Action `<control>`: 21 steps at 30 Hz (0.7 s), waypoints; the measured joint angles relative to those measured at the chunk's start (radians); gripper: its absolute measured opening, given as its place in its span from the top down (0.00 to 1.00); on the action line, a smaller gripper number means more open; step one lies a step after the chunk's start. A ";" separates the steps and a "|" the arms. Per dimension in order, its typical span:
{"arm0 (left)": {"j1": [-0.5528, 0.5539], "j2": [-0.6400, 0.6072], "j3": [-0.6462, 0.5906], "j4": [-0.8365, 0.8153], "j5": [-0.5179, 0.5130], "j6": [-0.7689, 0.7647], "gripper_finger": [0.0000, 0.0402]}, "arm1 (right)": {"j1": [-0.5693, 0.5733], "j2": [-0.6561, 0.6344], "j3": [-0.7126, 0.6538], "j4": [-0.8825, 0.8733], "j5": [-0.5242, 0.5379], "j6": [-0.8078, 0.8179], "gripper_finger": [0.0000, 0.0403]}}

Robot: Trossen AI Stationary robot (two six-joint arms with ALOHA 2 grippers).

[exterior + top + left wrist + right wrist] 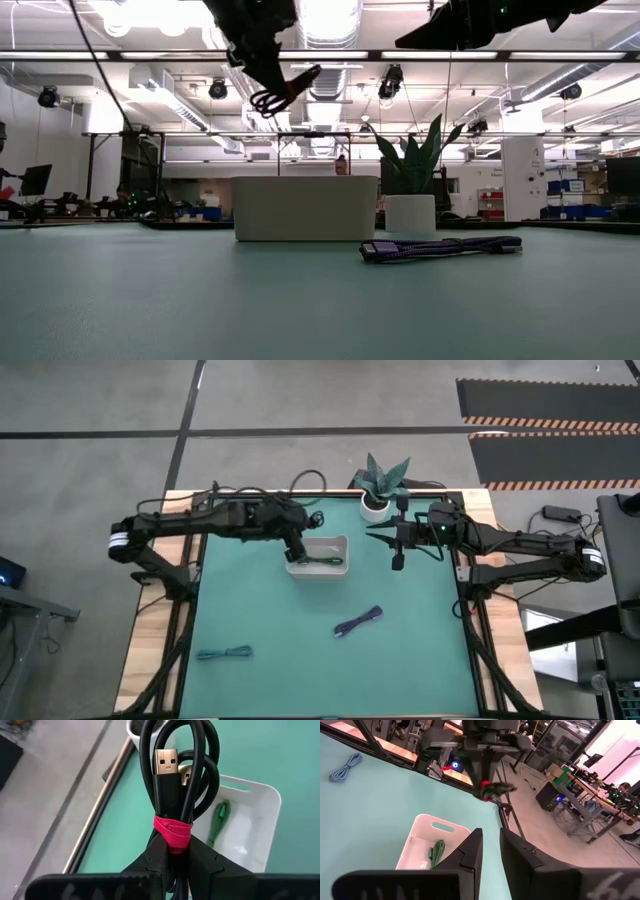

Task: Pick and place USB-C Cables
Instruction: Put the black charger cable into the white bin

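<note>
My left gripper (296,553) hangs above the near-left part of the white tray (338,546), shut on the red-and-black cable bundle (175,780). The dark green cable (322,563) lies inside the tray (260,800). On the mat nearer the front lie the purple cable (358,621) and the teal cable (224,653). In the low view the purple cable (440,247) lies in front of the tray (305,208). My right gripper (398,558) hovers right of the tray, slightly open and holding nothing. My left gripper pinches the black bundle between its two fingers at the red strap (172,836) that binds it. The fingers come from above, slanting down. The bundle is lifted clear over the tray, its loops and two metal plugs (166,762) sticking out past the fingertips (285,92).
A potted plant in a white pot (378,495) stands at the far edge, between tray and right arm. The green mat (300,680) lies open toward the near edge around the purple and teal cables. Wooden table borders (150,650) frame the mat.
</note>
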 joint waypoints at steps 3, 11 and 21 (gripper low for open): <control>-0.015 0.054 0.049 -0.033 0.000 -0.006 0.93 | 0.000 0.000 0.000 0.000 0.001 0.000 0.86; -0.028 0.169 0.167 -0.132 0.027 -0.051 0.93 | 0.000 0.000 0.000 -0.002 0.036 0.000 0.86; -0.025 0.236 0.225 -0.244 0.084 -0.056 0.93 | 0.000 0.000 0.000 -0.025 0.052 -0.009 0.86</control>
